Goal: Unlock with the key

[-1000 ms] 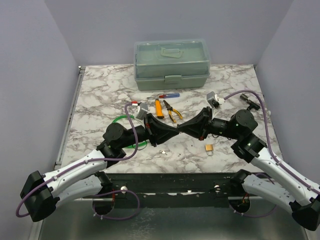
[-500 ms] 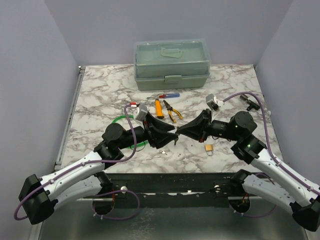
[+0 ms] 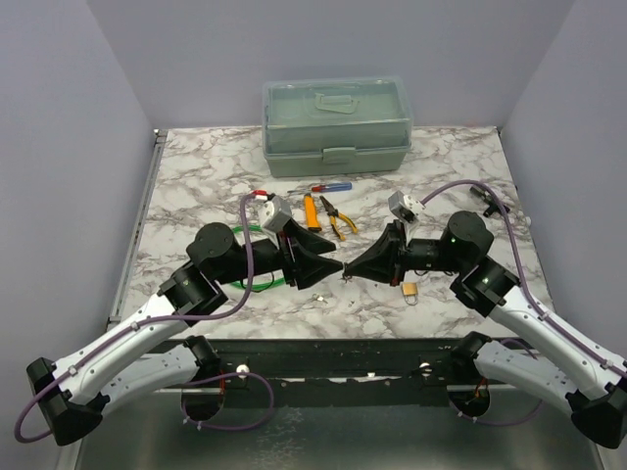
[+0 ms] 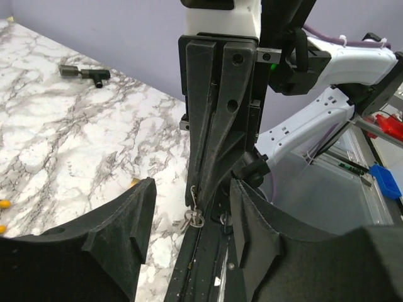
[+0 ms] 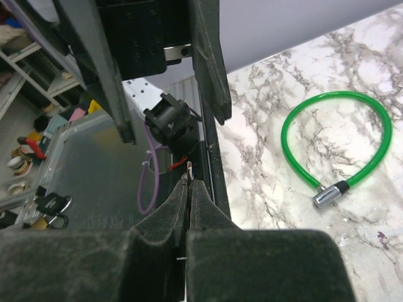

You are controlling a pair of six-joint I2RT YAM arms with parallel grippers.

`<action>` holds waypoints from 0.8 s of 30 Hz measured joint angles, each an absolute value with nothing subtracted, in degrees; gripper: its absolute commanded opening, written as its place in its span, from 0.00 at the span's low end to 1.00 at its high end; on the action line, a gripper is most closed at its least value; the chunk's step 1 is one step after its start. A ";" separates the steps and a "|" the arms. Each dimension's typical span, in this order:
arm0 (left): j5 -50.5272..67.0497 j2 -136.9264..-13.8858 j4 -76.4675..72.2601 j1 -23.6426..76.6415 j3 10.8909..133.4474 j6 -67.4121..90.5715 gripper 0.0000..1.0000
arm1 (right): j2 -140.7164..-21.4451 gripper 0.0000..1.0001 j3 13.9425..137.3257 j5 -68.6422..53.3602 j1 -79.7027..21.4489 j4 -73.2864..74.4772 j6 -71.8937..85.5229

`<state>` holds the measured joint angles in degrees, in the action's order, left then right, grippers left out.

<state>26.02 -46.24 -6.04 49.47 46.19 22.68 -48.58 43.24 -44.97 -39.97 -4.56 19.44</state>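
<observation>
Key [image 4: 193, 214] dangles at lower centre from the clenched right claw [image 5: 189, 185], apparently offered to the released left claw [image 3: 331, 266].

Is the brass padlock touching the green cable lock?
Apart. The top view shows it: the padlock lies on the table near the right arm, and the green cable lock lies under the left arm, far from it.

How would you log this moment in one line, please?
left hand open | right hand shut on key | padlock on table
</observation>
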 measured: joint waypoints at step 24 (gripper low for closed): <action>30.92 -52.36 -4.93 49.52 47.00 24.58 0.27 | -50.68 0.01 43.68 -50.43 -40.03 -3.53 19.38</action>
